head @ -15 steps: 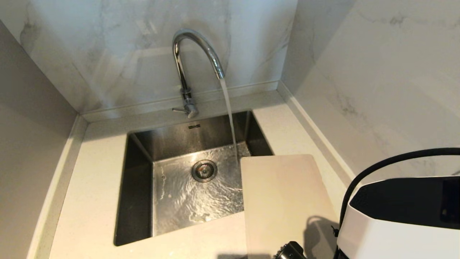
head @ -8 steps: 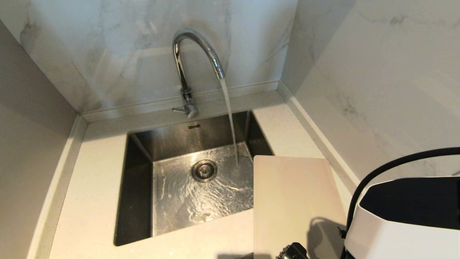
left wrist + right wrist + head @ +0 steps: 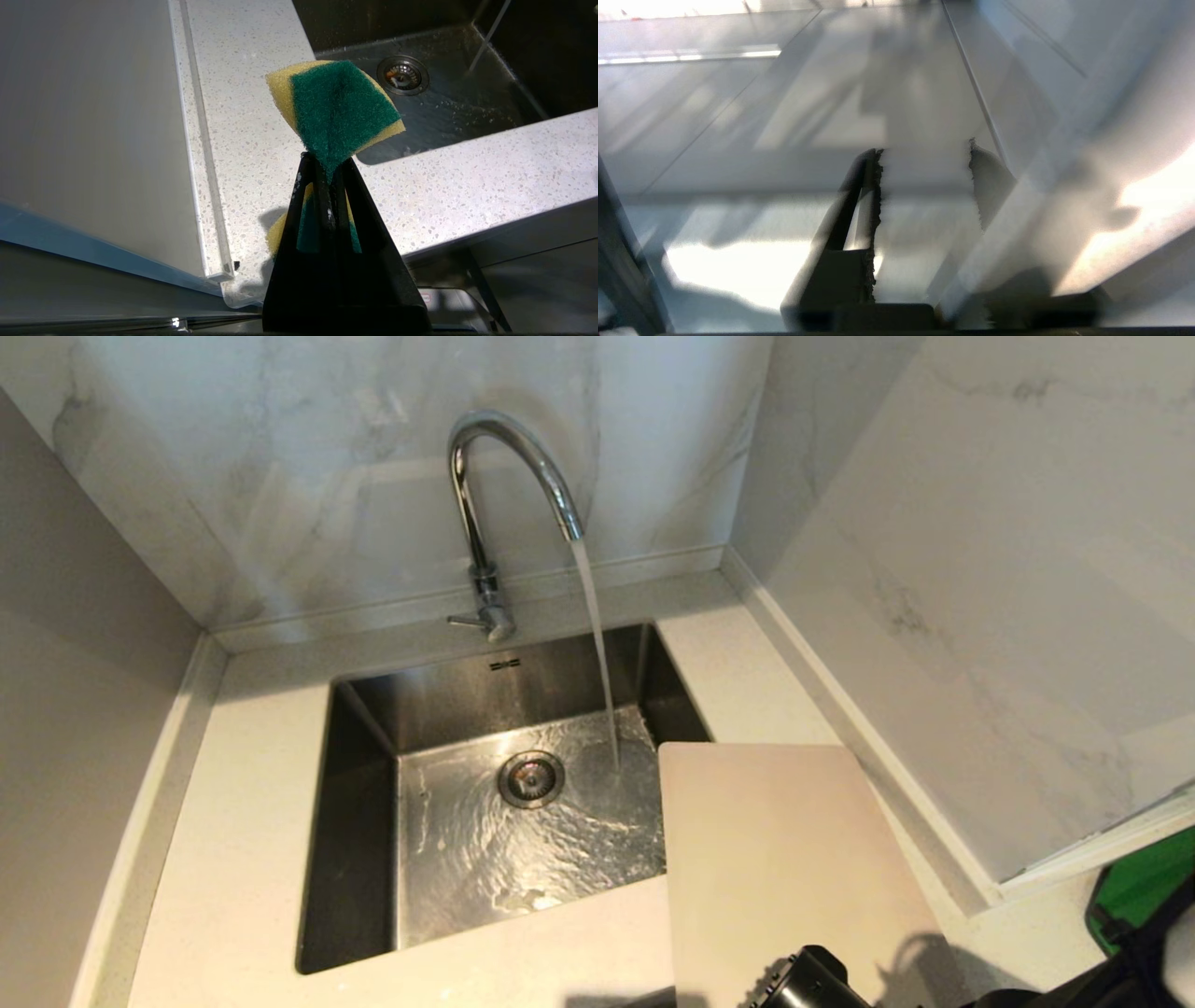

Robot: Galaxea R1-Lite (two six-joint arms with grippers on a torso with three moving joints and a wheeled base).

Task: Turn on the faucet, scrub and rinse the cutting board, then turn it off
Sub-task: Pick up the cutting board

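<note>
While water runs from the faucet, left gripper clenched on sponge, right gripper parted (empty), no legible writing.

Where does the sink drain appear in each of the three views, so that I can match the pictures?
Head view: the sink drain lies on the wet floor of the sink, left of where the stream from the faucet lands.
Left wrist view: the drain shows beyond the sponge clamped in the left gripper.
Right wrist view: not in it.
Shared landmark: the falling water stream.
</note>
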